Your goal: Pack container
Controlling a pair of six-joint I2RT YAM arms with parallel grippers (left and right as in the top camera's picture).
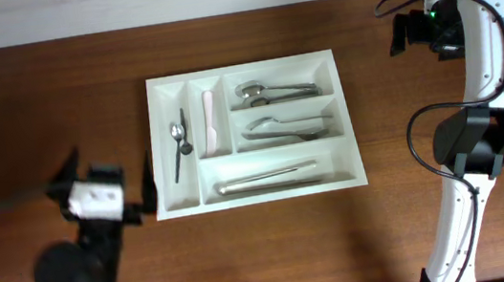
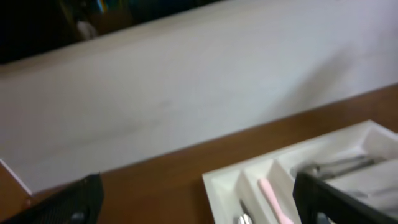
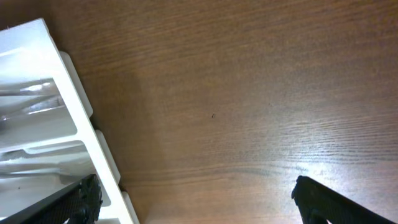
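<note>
The container is a white cutlery tray at the table's middle. Its far-left upright compartment holds small dark spoons. The second upright one holds a pink-handled utensil. The three long compartments hold silver cutlery. My left gripper sits left of the tray's near corner, open and empty; its wrist view shows the tray's corner and the pink handle. My right gripper is raised at the far right, open and empty; its wrist view shows the tray's edge.
The wooden table ends at a white wall along the back. The right arm's white links and black cables stand right of the tray. The left arm's base is at the front left.
</note>
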